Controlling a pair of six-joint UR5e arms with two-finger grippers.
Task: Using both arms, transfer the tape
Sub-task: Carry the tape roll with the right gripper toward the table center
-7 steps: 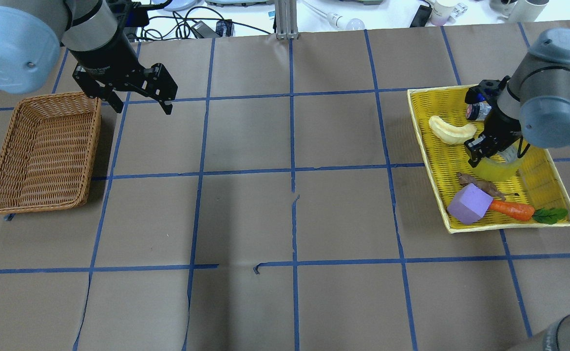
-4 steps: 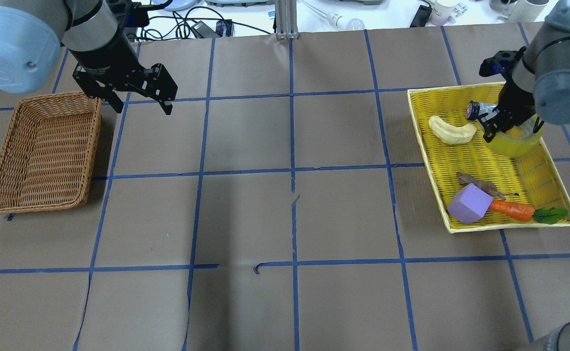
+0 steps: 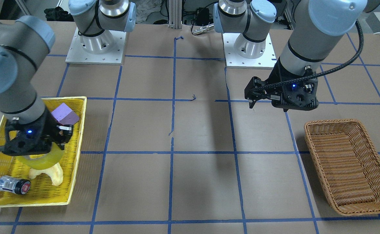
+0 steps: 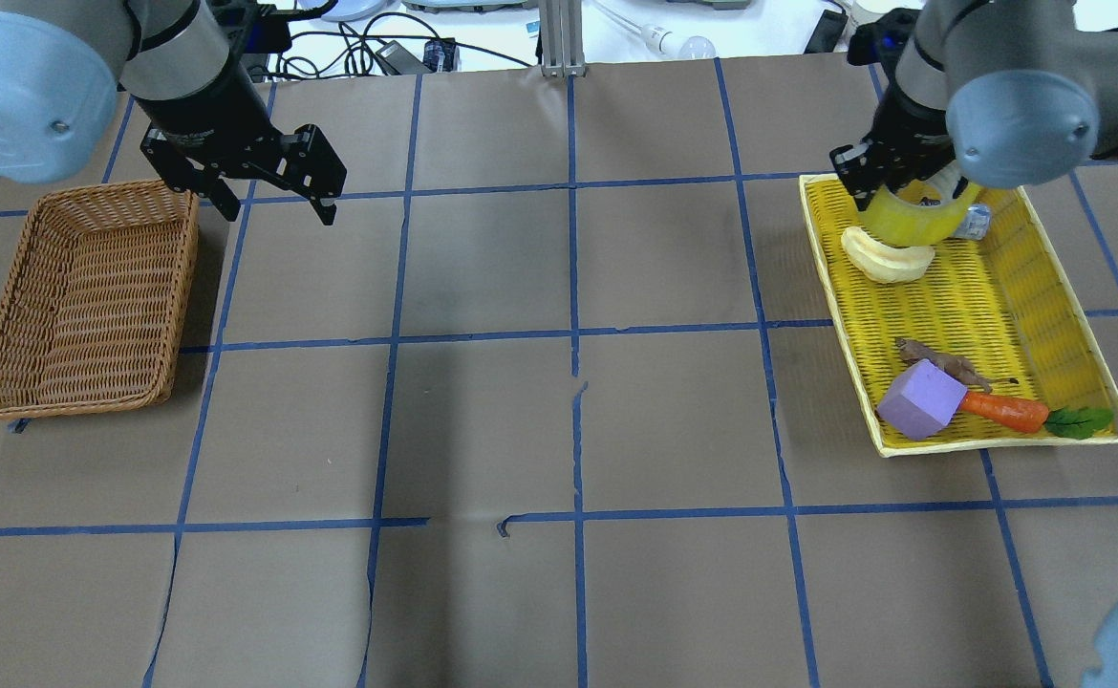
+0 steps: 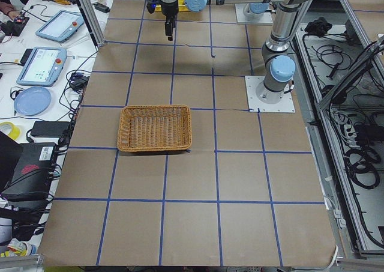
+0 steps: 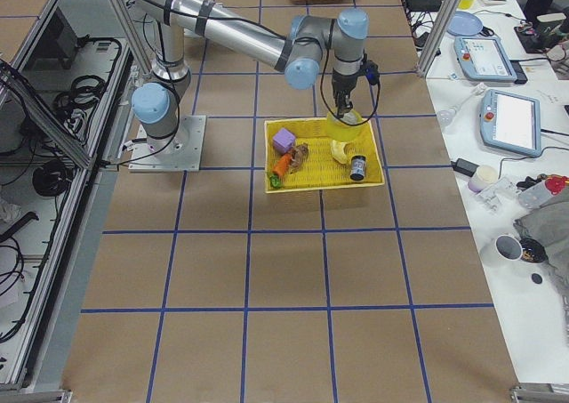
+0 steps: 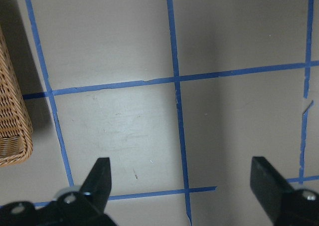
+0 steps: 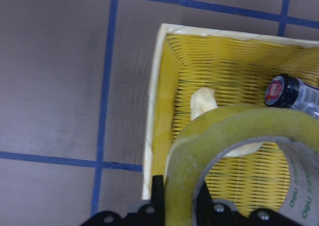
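The tape, a translucent yellow-green roll, hangs in my right gripper, lifted above the far corner of the yellow tray. In the right wrist view the roll fills the lower frame, with the fingers clamped on its wall. The front view shows the same gripper with the tape below it. My left gripper is open and empty, hovering over the table next to the wicker basket. Its spread fingers show in the left wrist view.
The tray holds a pale yellow crescent piece, a small bottle, a brown root, a purple block and a carrot. Brown paper with blue tape lines lies between tray and basket.
My right gripper has risen with the tape from the tray's middle and moved toward the tray's far corner nearer the table centre. The left arm has not moved.
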